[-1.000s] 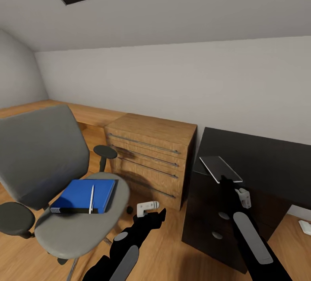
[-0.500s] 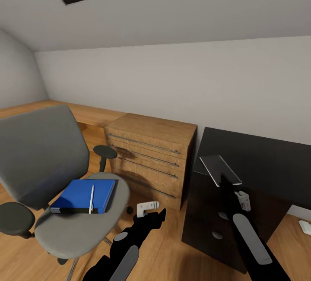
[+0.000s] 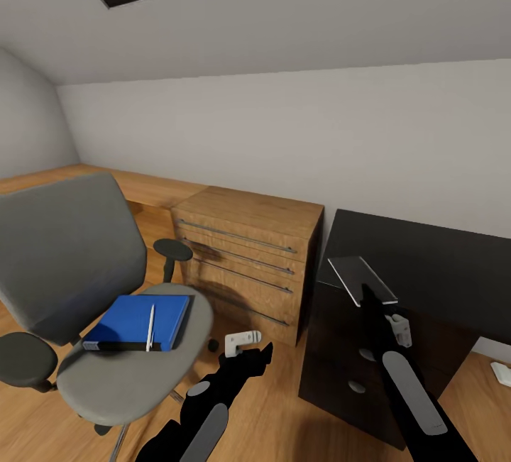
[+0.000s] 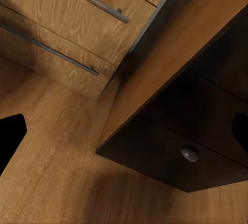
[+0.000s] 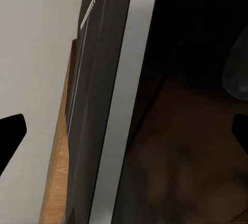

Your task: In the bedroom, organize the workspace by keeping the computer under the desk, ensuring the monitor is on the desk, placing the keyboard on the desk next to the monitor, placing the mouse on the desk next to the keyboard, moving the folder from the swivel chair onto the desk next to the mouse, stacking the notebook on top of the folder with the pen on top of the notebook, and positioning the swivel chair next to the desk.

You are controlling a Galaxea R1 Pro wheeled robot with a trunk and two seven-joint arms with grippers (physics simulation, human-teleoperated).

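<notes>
Head view, far left: shows the grey swivel chair (image 3: 74, 263) on the wood floor, well apart from the bench. Carries on its seat the blue folder (image 3: 138, 320), lying flat, with the white pen (image 3: 150, 327) on top, lengthwise near one edge. Cannot tell whether the blue thing is the folder alone or the folder with the notebook stacked on it.

Likely light and stiff, the folder; best taken at the free edge toward the seat's front, pinched across its thickness and kept level. Likely to roll off at any tilt, the pen; better lifted first, gripped across its middle. Worth noting too: castors under the chair, so may drift if pushed.

Next, the left pincer (image 3: 248, 347), hanging low beside the seat's front rim, above bare floor. In the left wrist view, fingertips (image 4: 10, 136) spread wide with nothing between them. Open floor here for a reach toward the seat; the black armrest just behind limits a sideways approach.

Then the light-wood cabinet (image 3: 248, 256) with long handles, set close against the bench (image 3: 433, 263), whose black top and drawer unit come next.

At the bench's near corner, a thin flat grey slab (image 3: 362, 279), possibly the keyboard; cannot tell whether lying flat or tilted. Directly below it, the right pincer (image 3: 372, 304). In the right wrist view, fingertips (image 5: 10, 136) held apart, not clamped on the slab's pale edge.

Far right, a small white object (image 3: 502, 373) on the floor.
</notes>
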